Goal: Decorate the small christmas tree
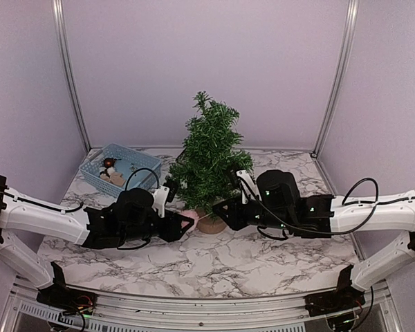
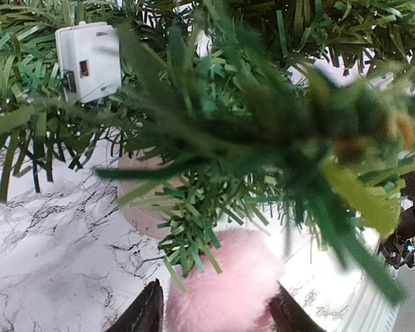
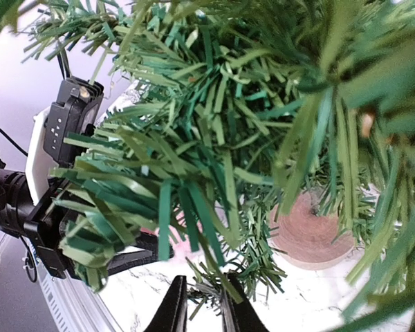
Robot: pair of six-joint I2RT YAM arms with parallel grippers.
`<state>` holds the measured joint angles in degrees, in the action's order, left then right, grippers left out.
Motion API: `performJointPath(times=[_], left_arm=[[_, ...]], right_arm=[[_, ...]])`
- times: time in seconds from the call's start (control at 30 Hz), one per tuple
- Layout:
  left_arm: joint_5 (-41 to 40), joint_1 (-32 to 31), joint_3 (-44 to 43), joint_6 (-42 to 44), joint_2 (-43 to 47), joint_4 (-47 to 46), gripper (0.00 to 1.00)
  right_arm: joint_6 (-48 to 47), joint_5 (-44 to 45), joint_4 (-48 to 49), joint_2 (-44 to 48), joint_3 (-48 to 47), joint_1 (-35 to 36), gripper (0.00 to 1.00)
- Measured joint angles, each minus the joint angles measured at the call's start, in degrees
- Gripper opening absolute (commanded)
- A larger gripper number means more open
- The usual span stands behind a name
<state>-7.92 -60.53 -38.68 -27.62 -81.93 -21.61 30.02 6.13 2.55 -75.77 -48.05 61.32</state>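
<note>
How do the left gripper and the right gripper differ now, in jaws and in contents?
The left gripper has its jaws set wide; the right gripper has its jaws close together. Between the left gripper's jaws sits a pink fluffy ball; between the right gripper's jaws are only needles of the small christmas tree. Both reach in at its low branches.
</note>
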Motion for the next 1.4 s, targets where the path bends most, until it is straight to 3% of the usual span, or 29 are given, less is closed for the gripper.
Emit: performJointPath(times=[0.3,0.53,1.07,1.23,1.4], left_arm=[[0.87,0.0,0.76,-0.07,0.31,-0.48,0.6],[1.99,0.0,2.36,-0.24,0.66,-1.95,0.67],[1.73,1.62,6.1,-2.08,2.95,-4.96,0.64],[1.84,1.84,6.14,-2.01,2.95,-5.42,0.64],[1.88,1.84,6.19,-2.01,2.95,-5.62,0.63]], right_arm=[[-0.07,-0.07,0.46,0.04,0.33,0.0,0.18],[-1.38,-1.16,2.01,1.01,0.83,0.22,0.31],[-5.84,-1.95,2.47,5.99,1.79,0.5,0.35],[-7.8,-1.88,-4.37,13.25,4.81,0.48,0.5],[-4.48,-0.46,-12.02,23.21,12.52,0.13,0.53]])
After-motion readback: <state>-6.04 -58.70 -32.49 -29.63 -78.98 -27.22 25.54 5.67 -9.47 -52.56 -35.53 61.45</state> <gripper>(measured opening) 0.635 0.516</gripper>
